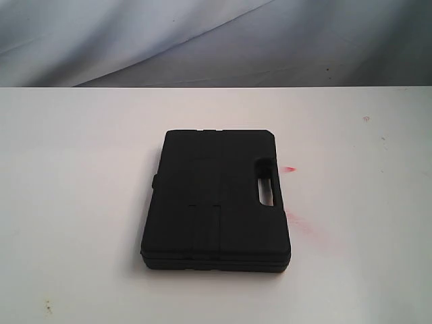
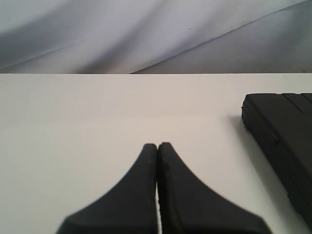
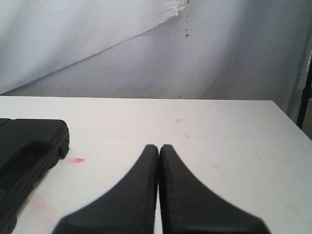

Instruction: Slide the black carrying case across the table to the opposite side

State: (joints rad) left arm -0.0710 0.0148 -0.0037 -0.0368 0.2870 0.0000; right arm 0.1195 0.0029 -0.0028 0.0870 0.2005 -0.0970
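Exterior view, case: A flat rectangular matte black moulded plastic case (image 1: 216, 202) is seen lying flat, lid up, near the middle of the wide plain white tabletop (image 1: 74, 202).
Exterior view, handle: A cut-out slot handle (image 1: 264, 183) is set along the case's edge at 3 o'clock.
Exterior view, marks: A small pinkish-red smear (image 1: 289, 168) is seen on the tabletop just beside that edge, at 3 o'clock from the case; a fainter pink patch (image 1: 302, 226) lies at 4 o'clock.
Exterior view, backdrop: A creased grey cloth backdrop (image 1: 202, 40) is hung beyond the far edge, at 12 o'clock.
Left wrist view, gripper: The left gripper (image 2: 157, 146) is closed, its black fingers pressed together with nothing between them, above bare tabletop (image 2: 73, 122).
Left wrist view, case: One corner of the case (image 2: 282, 131) is shown, apart from the fingertips.
Right wrist view, gripper: The right gripper (image 3: 159, 147) is likewise closed and empty, above the tabletop (image 3: 224, 136).
Right wrist view, case: The case (image 3: 24, 146) is seen apart from the fingertips, with the smear (image 3: 77, 160) between them.
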